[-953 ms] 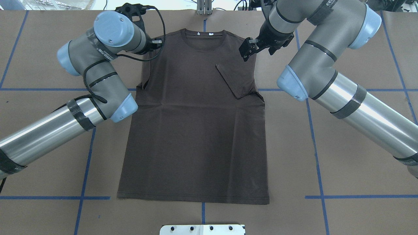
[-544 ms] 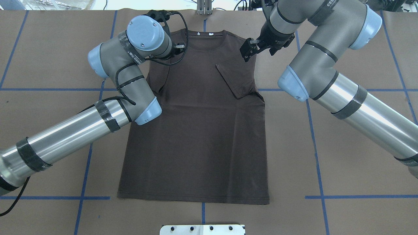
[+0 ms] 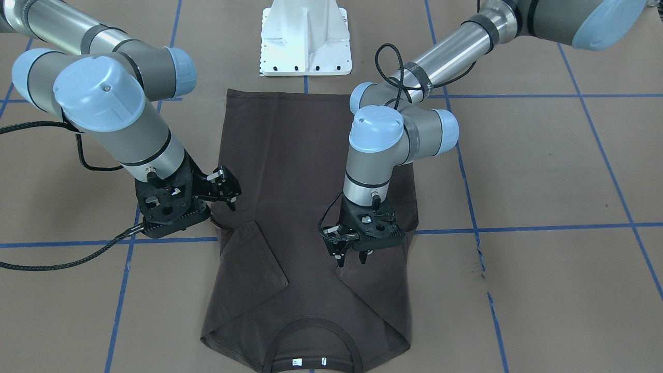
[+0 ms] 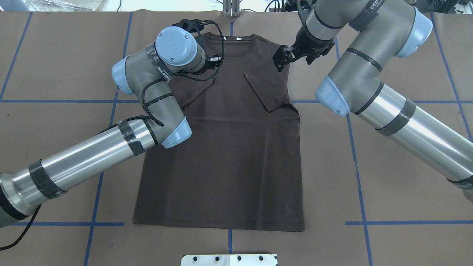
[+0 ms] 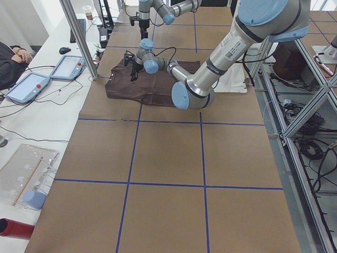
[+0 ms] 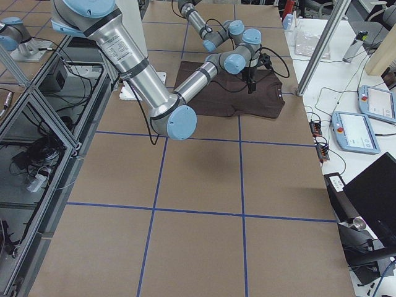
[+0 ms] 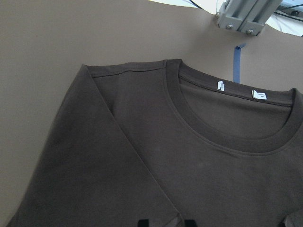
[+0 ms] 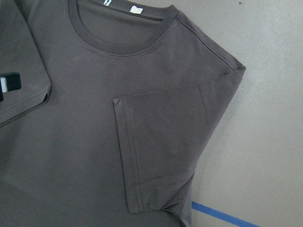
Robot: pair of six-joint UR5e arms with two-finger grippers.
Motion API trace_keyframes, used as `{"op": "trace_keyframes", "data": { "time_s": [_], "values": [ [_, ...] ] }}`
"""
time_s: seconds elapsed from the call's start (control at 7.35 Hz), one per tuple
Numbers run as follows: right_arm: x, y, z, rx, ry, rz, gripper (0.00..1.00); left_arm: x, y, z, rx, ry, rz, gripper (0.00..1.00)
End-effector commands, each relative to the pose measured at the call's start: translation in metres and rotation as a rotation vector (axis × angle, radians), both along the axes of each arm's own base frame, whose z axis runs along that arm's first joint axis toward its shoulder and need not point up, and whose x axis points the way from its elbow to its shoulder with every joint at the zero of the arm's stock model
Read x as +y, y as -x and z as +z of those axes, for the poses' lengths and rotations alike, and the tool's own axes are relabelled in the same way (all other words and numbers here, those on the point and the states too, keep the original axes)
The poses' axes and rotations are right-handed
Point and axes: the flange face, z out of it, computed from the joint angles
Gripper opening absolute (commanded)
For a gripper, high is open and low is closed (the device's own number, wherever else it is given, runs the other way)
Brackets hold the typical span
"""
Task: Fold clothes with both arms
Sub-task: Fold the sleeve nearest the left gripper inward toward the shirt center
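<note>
Dark brown short-sleeved T-shirt (image 4: 229, 155) lying flat on the brown paper-covered bench (image 4: 388, 122), with both sleeves folded in over the chest.

Its long axis runs straight away from the robot, with the ribbed collar (image 4: 231, 38) at the far edge and the hem (image 4: 221, 225) nearest the white metal pedestal (image 4: 229, 259). The front-facing view shows the black two-finger left hand (image 3: 351, 257) low over the chest, opening after letting go of the left sleeve (image 3: 378, 295). From overhead that hand is hidden under its own wrist joint. The black right hand (image 3: 226, 186) hovers over the right shoulder edge, fingers spread and holding nothing, near the folded right sleeve (image 4: 268, 90). The left wrist view shows the white neck labels (image 7: 220, 85) most plainly.
</note>
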Motion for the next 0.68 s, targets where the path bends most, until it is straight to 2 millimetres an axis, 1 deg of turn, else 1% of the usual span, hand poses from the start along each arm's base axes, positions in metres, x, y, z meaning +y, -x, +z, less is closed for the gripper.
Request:
{"op": "trace_keyframes", "data": {
  "time_s": [0.0,0.14,0.27,0.41,0.54],
  "values": [
    [0.010,0.007,-0.002,-0.015,0.024,-0.008,1.00,0.005,0.005,-0.006,0.016,0.015,0.043,1.00],
    [0.027,0.019,-0.003,-0.028,0.034,-0.039,1.00,0.018,0.015,-0.003,-0.010,0.011,0.092,1.00],
    [0.056,0.024,0.008,-0.039,0.098,-0.021,1.00,0.041,0.046,0.012,-0.044,-0.009,0.118,1.00],
    [0.092,0.026,0.025,-0.050,0.160,-0.004,1.00,0.069,0.083,0.025,-0.056,-0.052,0.142,1.00],
    [0.137,0.023,0.040,-0.057,0.262,0.054,1.00,0.096,0.118,0.040,-0.069,-0.071,0.156,1.00]
  ]
}}
